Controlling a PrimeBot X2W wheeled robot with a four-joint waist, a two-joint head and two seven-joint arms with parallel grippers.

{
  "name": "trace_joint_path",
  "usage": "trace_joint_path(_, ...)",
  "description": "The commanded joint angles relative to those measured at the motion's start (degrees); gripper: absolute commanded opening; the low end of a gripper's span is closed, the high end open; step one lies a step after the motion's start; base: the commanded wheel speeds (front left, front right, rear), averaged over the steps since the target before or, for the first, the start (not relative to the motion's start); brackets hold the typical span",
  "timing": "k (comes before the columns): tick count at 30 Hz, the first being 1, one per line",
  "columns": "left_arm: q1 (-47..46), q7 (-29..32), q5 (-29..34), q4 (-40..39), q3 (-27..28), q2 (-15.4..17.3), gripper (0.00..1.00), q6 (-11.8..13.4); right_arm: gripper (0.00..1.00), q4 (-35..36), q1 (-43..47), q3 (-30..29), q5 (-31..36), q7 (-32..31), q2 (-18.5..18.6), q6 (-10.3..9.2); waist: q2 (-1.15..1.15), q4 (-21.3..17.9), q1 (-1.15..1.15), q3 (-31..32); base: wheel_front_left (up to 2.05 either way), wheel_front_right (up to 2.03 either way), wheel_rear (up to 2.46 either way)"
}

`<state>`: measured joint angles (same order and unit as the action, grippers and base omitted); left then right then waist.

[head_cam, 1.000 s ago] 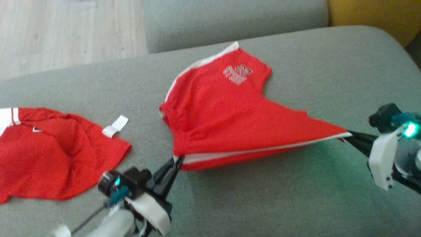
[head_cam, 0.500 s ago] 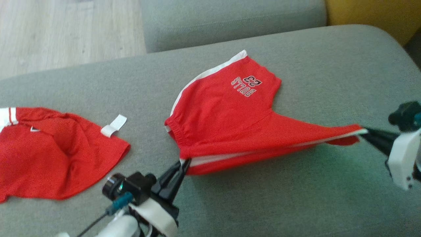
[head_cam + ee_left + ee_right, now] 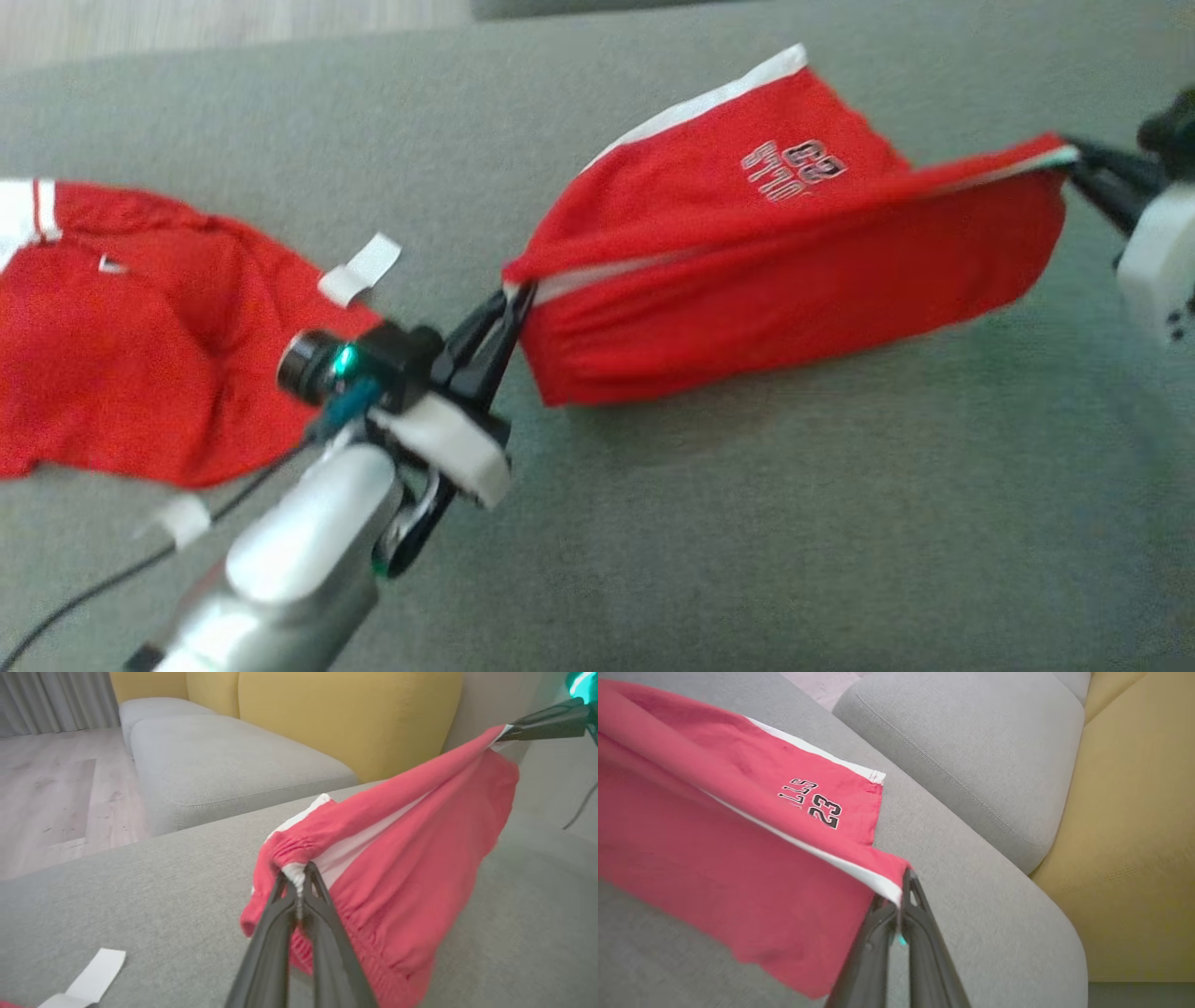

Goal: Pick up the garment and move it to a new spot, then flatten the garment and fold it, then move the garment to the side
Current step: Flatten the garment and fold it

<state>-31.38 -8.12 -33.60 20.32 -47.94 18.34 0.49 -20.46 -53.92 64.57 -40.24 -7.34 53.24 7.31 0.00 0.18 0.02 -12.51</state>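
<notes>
red shorts (image 3: 794,252) held taut above the grey sofa cushion (image 3: 747,523), far-right side; left gripper (image 3: 516,291) clamps the waistband, right gripper (image 3: 1069,151) clamps the hem stripe.

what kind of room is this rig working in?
Likely a home living room or a mock-up of one. The work surface is a grey upholstered sofa seat, with yellow back cushions behind it, a wood-look floor and a grey curtain beyond.

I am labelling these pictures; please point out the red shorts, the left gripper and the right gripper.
red shorts (image 3: 794,252): head view, hanging red cloth.
left gripper (image 3: 299,872): left wrist view, fingertips shut on the waistband.
right gripper (image 3: 903,882): right wrist view, fingertips shut on the white-striped corner.
</notes>
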Motion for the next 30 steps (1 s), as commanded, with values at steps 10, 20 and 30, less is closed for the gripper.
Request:
trace_joint_path(10,-13.8,-0.4,1.9,8.6,1.8,-4.3,0.0,-2.6,0.0,-8.0,-13.6,6.4,2.1,0.3,-1.3,0.18,0.0,8.0,-0.02,-11.0,0.0,0.0,0.0)
trace_joint_path(20,-20.8,-3.0,3.2,16.9,0.0,-9.7,0.0,-4.4,0.0,-12.1,-19.5,8.7,4.7,0.4,-2.8,0.18,0.0,11.7,-0.02,-15.6,0.0,0.0,0.0)
trace_joint_path(30,-22.6,-4.4,3.2,22.4,-0.4,-11.4,1.0,-4.6,1.0,-17.9,-20.2,8.8,4.9,4.2,-6.0,0.18,0.0,11.2,-0.02,-14.9,0.0,0.0,0.0)
